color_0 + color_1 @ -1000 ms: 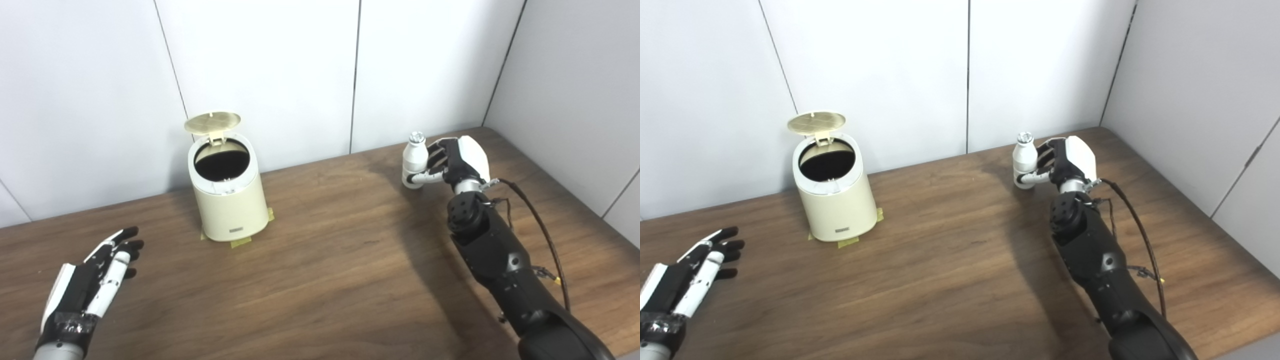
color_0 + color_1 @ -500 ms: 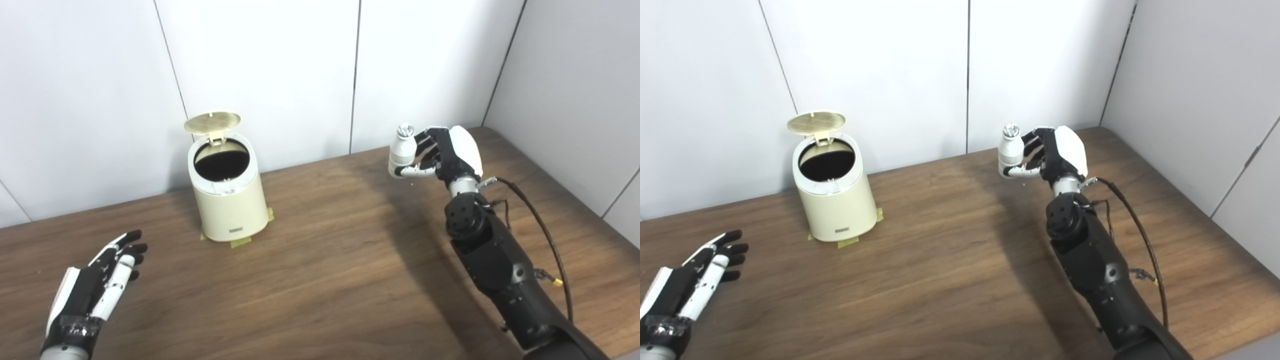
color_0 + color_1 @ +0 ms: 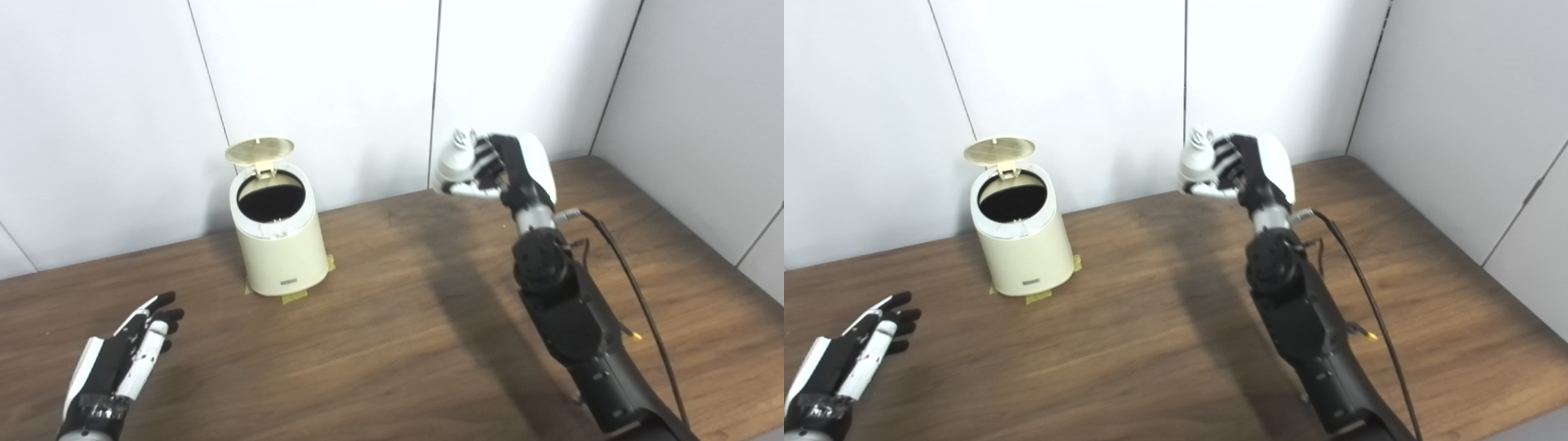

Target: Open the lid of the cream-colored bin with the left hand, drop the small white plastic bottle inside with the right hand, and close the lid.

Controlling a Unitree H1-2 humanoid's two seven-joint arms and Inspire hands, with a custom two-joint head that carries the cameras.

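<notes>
White wall panels backed the brown wooden table (image 3: 392, 343); the right hand (image 3: 511, 168) gripped the small white plastic bottle (image 3: 452, 164) aloft, right of the open-lidded cream-colored bin (image 3: 278, 245); the left hand (image 3: 125, 361) lay open, empty.

The cream-colored bin (image 3: 279, 245) stands on tape with its lid (image 3: 259, 150) raised, while the small white bottle (image 3: 454, 162) is held aloft, blurred.

Bottle (image 3: 1193, 160) in raised right hand (image 3: 1255, 168)
</notes>
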